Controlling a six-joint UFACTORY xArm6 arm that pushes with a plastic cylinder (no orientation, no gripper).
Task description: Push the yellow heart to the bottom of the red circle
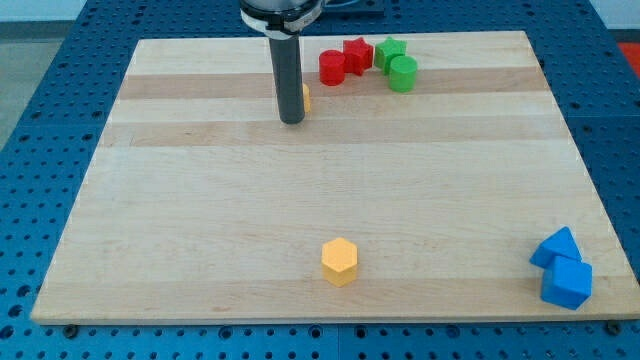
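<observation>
Near view's top, my tip (291, 120) hides most of yellow heart (305, 97), beside red circle (332, 68); no jaws.

Yellow heart-shaped block (305, 97): almost wholly hidden; only thin yellow sliver visible in upper part of wooden board, heart outline not discernible, orientation cannot be told. Lies to view's left of and slightly below red circle, near but apart.

Red circular (cylinder) block (332, 67): glossy red, standing upright on flat end, near view's top edge of board, just right of centre. Fully visible. Board surface directly below it, toward view's bottom, bare light wood.
</observation>
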